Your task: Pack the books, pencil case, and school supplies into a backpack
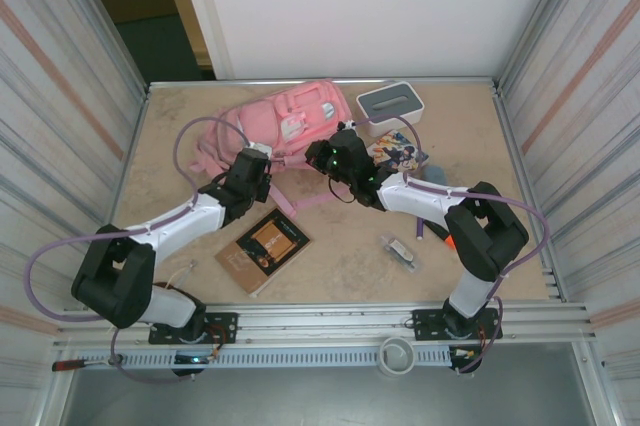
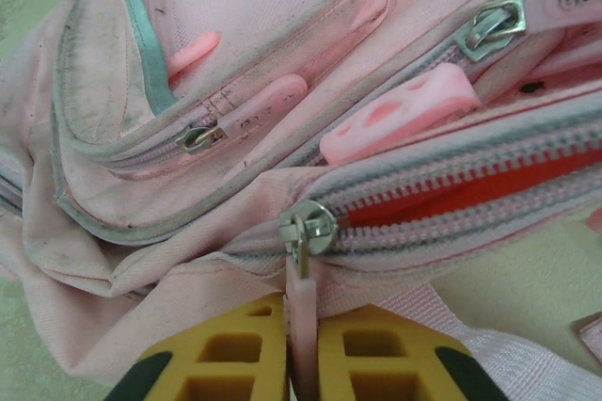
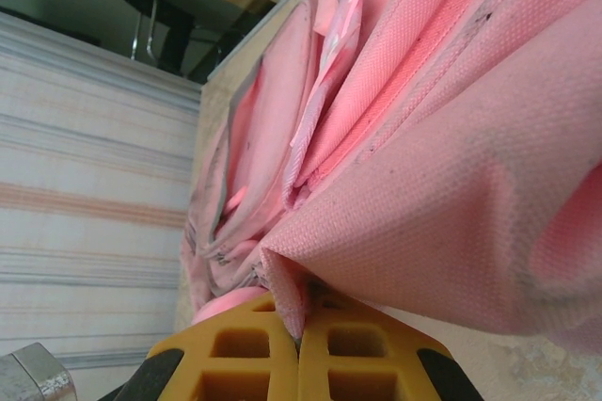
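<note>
Backpack (image 2: 282,6): soft pink woven cloth, matt, scuffed grey in places. Zip slider (image 2: 308,229): shiny metal. Pull tab (image 2: 301,290): smooth pink plastic. Worktop (image 1: 340,246): matt, mottled beige board. Pincer fingers (image 2: 376,324): matt yellow plastic.

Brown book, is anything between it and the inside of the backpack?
Yes: the backpack zip gapes only as a narrow slit, with the left gripper shut on its pull tab. The brown book lies on the table, untouched.
</note>
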Controlling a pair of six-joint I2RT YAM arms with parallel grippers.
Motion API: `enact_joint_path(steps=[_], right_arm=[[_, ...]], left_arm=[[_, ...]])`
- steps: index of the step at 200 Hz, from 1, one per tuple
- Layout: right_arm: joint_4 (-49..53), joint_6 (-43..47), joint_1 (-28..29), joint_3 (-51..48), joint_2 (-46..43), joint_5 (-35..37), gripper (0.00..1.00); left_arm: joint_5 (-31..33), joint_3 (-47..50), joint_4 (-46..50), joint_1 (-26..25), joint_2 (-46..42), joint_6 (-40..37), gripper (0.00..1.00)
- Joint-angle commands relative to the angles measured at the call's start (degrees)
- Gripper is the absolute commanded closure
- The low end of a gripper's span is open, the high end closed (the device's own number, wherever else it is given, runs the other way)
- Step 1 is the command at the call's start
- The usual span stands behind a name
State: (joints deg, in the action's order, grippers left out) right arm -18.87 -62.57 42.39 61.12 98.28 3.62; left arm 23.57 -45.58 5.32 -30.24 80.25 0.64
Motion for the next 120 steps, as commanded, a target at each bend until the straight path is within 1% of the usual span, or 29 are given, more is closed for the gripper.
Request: enact_joint_path(steps=[1, 19, 33, 52, 68, 96, 120], right_arm=[[-3.26, -0.05, -0.45, -0.90, -0.88, 0.76, 1.00], [-2.65, 0.49, -0.98, -1.64, -1.45, 1.17, 1.00], [-2.03, 1.11, -1.29, -2.05, -1.97, 1.80, 1.00], [-1.39, 1.66, -1.98, -2.50, -2.54, 2.27, 1.00], [-1.15, 1.92, -2.56, -2.59, -2.65, 2.14, 1.00], [-0.10, 2.49, -3.43, -1.91, -2.23, 1.19, 1.00], [0.72, 2.88, -4.22, -1.31, -1.83, 0.36, 1.00]], left_arm=[[-0.84, -1.49, 1.39, 1.08, -2.41, 0.38, 0.91], [-4.87, -0.69, 1.53, 3.35, -3.56, 1.88, 0.96], [-10.18, 0.16, 1.24, 5.72, -4.91, 3.35, 0.99], [-16.87, 2.35, -0.17, 8.61, -7.20, 5.15, 1.00], [-21.28, 4.98, -2.81, 10.62, -8.92, 6.43, 1.00], [-26.91, 8.60, -6.94, 12.91, -10.15, 9.19, 1.00], [-30.18, 10.32, -8.82, 14.94, -10.67, 11.24, 1.00]])
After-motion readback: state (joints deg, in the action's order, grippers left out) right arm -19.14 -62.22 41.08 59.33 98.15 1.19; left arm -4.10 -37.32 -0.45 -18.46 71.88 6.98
